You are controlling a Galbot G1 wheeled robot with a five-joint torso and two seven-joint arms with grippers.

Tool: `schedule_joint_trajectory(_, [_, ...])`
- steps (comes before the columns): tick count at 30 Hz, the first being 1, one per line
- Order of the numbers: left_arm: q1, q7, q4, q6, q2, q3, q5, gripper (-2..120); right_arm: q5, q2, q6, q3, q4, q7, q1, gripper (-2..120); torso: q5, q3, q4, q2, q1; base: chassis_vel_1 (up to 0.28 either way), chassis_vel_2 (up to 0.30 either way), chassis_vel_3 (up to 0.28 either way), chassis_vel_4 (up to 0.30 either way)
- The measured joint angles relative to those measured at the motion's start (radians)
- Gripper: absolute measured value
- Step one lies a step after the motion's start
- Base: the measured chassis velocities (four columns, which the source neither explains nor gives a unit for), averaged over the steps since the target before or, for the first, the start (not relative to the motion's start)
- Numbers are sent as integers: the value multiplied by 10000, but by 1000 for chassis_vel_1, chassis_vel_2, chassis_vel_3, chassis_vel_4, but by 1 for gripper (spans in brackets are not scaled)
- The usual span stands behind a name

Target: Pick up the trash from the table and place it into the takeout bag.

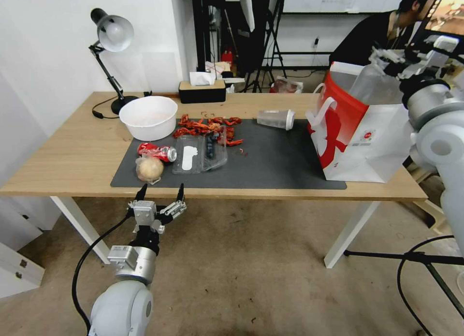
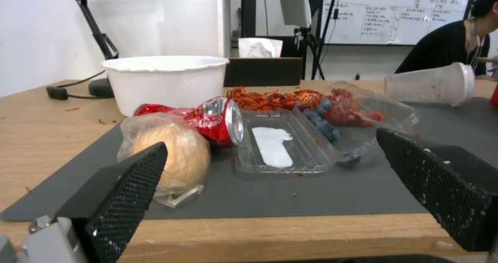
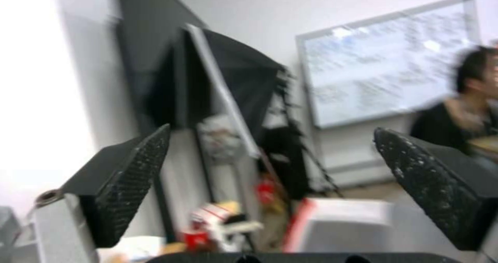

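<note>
With the left gripper (image 1: 162,192) spread wide just short of the wrapped ball (image 1: 150,168), we judge it light, slippery, probably soft: grasp its middle; right gripper (image 3: 270,185) likewise open.

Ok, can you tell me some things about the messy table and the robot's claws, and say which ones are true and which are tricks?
1. The crushed red can lies on the dark grey mat. True.
2. The clear plastic cup stands upright. False: it lies on its side on the mat.
3. The left gripper holds the plastic-wrapped tan ball. False: it is open, off the table's near edge, apart from the ball.
4. The takeout bag stands on the table at its right end. True.
5. The right gripper is shut on a cup. False: it is open and holds nothing.
</note>
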Motion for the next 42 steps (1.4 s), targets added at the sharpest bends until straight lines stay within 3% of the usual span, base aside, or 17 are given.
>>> schedule_joint_trajectory(4, [13,3,0,-44,21,1,0,100,-854,-87,1314,-5,800,-1442,-1469,100,1,0,-1,0,0,0,0,0,0])
schedule_joint_trajectory(7, [14,5,4,-51,30,0,-1,100,-1455,-73,1628,-2,1139,-1812,-2164,100,4,0,-4,0,0,0,0,0,0])
schedule_joint_trajectory(8, [10,7,15,-58,37,-3,-1,100,-2202,16,1870,-3,1465,-1983,-2759,100,2,0,-4,0,-1,0,0,0,0])
schedule_joint_trajectory(13, [-27,8,45,-64,54,-15,-9,100,-4390,503,2436,-44,2106,-1982,-4310,100,0,0,0,1,-1,0,0,0,0])
schedule_joint_trajectory(18, [-59,8,85,-64,70,-32,-23,100,-5527,809,2683,-34,2288,-1800,-5363,100,1,0,-3,0,-1,0,0,0,0])
schedule_joint_trajectory(22, [-169,8,224,-72,103,-61,-57,100,-6966,1745,3503,-42,2349,-1266,-7319,100,3,0,-2,0,-1,0,0,0,0])
schedule_joint_trajectory(33, [-317,1,394,-131,213,-75,-89,100,-8184,3159,4874,-552,1385,-757,-9236,100,1,0,-2,-1,-1,0,0,0,0])
schedule_joint_trajectory(42, [-316,-8,446,-229,306,-117,-97,100,-8594,3649,5358,-1072,764,-463,-9596,100,1,0,-1,-1,-2,0,0,0,0])
